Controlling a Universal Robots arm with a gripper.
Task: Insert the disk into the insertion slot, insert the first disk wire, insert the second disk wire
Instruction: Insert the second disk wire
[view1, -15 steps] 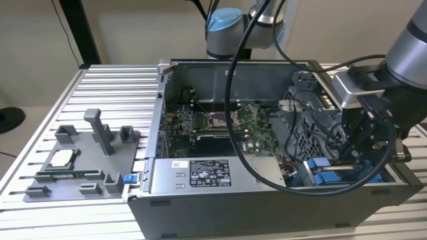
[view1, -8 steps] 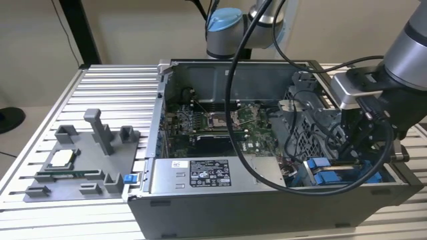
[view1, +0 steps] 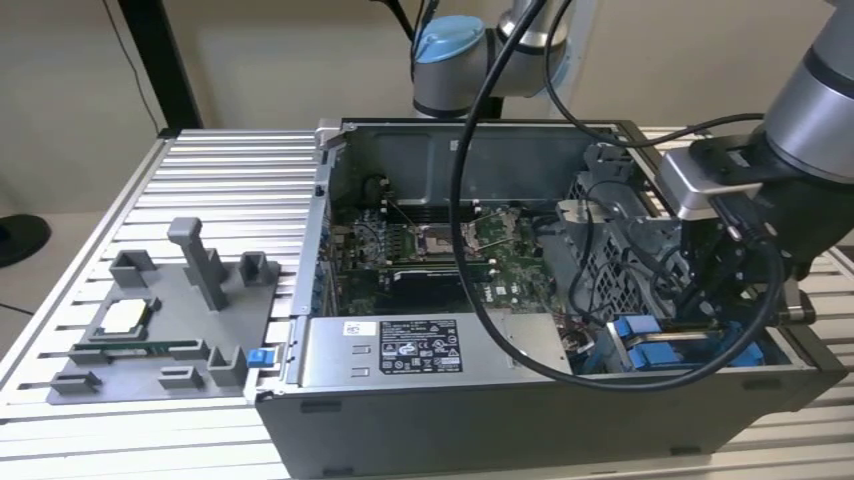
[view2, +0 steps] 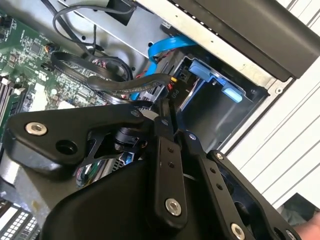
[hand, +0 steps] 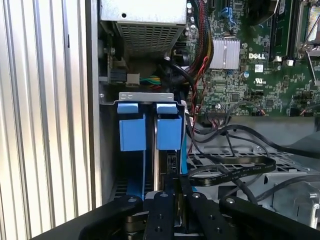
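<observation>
Landmark: the grey metal box with the white-and-black sticker (view1: 400, 350), at the near edge of the open computer case (view1: 534, 420) in the exterior view.

- The black two-fingered gripper (hand: 178, 192) is down inside the case, just beside the box's end on the exterior view's right. It hangs over the insertion slot (hand: 107, 150), the narrow grey metal bay with blue rails.
- Hand state: both wrist views show the fingers (view2: 165, 150) drawn almost together. You cannot tell from either view whether something thin sits between the tips.
- The disk (hand: 167, 132): my reading is that it is seated edge-on in the slot. Of its blue plastic carrier you get only the end tab, next to a second blue tab (hand: 132, 132) on the case-wall side. No silver face or label shows, so take this as a judgement.
- Key relation: the disk lies straight ahead of the fingertips, between them and the box. Its long axis runs along the line of the fingers, and the gripper sits close to its near end.
- The first wrist view gives you both tabs square-on, with a flat black ribbon cable (hand: 235, 172) looping just beside the fingers.
- The second wrist view gives you instead the bay's open end with a blue latch (view2: 220, 82) and a bright blue flat cable (view2: 165, 47) curving toward the box. A small black connector with coloured wires (view2: 173, 87) sits right off the fingertips, touching or nearly so.
- The exterior view adds the green motherboard (view1: 427, 250), right beside the box's far side.
</observation>
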